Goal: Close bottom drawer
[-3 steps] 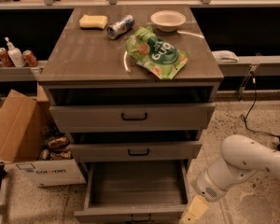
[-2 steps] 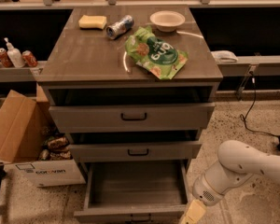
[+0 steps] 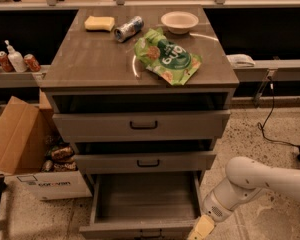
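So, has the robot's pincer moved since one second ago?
Yes: the pincer has shifted down, closer to the right front corner of the open grey wood-grain bottom drawer.

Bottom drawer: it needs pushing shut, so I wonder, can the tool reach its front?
Probably yes. The tool sits low beside a front corner of the pulled-out bottom drawer, with nothing seen between them.
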Tool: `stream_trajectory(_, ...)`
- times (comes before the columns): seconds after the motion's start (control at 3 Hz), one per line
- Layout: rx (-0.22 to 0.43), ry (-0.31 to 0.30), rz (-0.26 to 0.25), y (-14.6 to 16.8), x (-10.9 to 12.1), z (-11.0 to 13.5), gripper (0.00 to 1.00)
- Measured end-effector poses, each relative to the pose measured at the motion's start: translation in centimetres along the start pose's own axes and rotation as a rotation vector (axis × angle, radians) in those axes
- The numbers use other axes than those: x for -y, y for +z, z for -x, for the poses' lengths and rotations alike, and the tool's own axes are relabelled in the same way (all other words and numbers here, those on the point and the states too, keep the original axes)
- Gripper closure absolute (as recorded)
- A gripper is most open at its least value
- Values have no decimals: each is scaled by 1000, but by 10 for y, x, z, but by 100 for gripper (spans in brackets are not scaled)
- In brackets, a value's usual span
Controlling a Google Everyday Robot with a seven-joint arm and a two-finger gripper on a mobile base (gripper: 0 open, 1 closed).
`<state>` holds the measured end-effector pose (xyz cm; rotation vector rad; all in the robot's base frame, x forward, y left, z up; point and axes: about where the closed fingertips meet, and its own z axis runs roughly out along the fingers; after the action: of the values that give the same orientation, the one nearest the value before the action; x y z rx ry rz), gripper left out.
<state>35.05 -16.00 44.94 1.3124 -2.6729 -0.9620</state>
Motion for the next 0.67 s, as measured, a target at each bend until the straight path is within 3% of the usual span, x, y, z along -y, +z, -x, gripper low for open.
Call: stream_trajectory(0.67, 3, 71, 81, 86, 60, -33, 43)
